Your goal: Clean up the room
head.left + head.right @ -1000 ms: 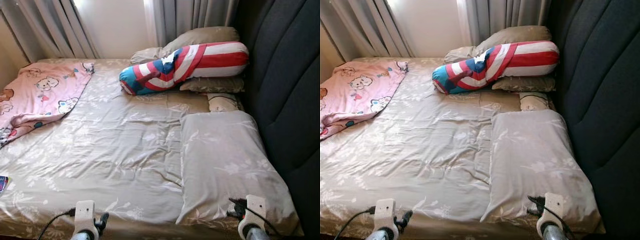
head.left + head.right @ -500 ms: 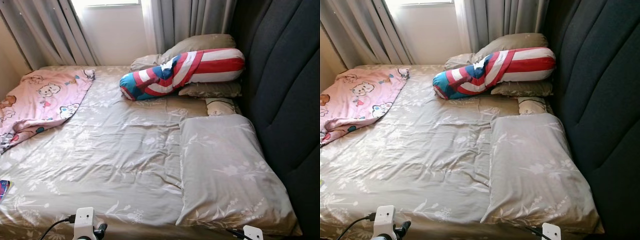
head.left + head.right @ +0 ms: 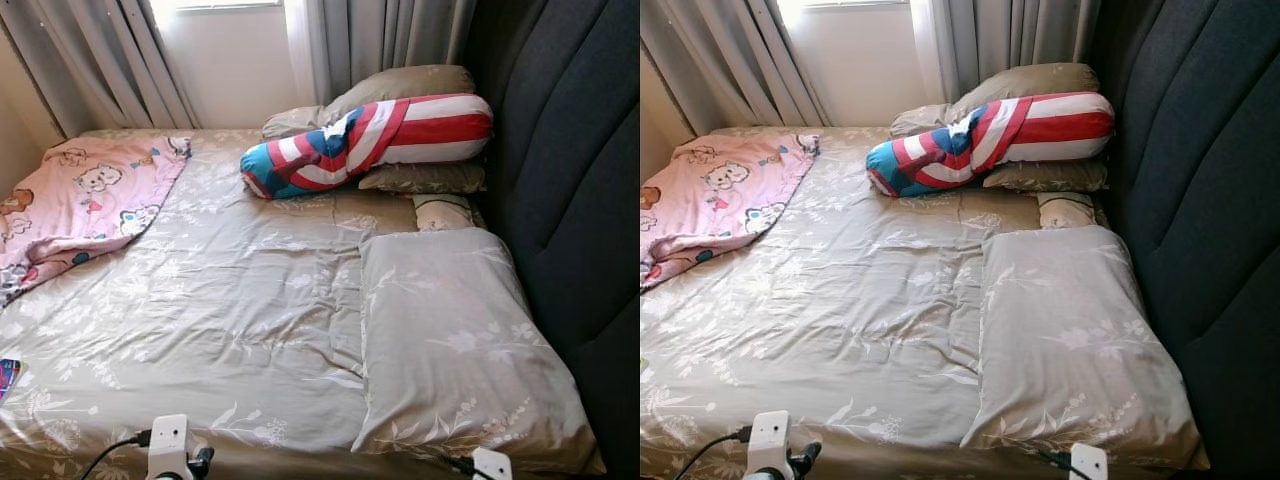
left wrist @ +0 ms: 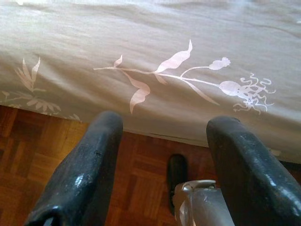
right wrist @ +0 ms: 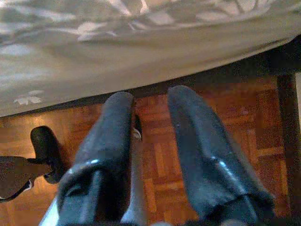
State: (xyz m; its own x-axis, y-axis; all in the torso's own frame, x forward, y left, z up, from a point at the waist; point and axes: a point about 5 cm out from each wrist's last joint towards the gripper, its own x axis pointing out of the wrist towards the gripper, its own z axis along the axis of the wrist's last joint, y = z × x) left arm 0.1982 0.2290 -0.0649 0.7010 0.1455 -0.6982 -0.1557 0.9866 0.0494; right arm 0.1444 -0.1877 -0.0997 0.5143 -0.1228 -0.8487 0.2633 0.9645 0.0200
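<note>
Both arms low at bed (image 3: pixel 250 300) edge; left end effector (image 4: pixel 164 155) fingers apart, right end effector (image 5: pixel 150 141) fingers slightly apart, both empty. Pink blanket (image 3: pixel 80 195) crumpled far-left, striped bolster (image 3: pixel 370 140) by headboard. I risk snagging sheet reaching over

We see the bed (image 3: pixel 250 310) across most of the frame, with the headboard (image 3: pixel 570 200) along the right edge and curtains (image 3: pixel 380 40) at the top. A blanket (image 3: pixel 80 200) lies on the bed at upper left. At upper centre-right a bolster (image 3: pixel 370 140) rests on stacked pillows (image 3: pixel 420 178). Another pillow (image 3: pixel 460 350) lies at lower right, against the headboard.
</note>
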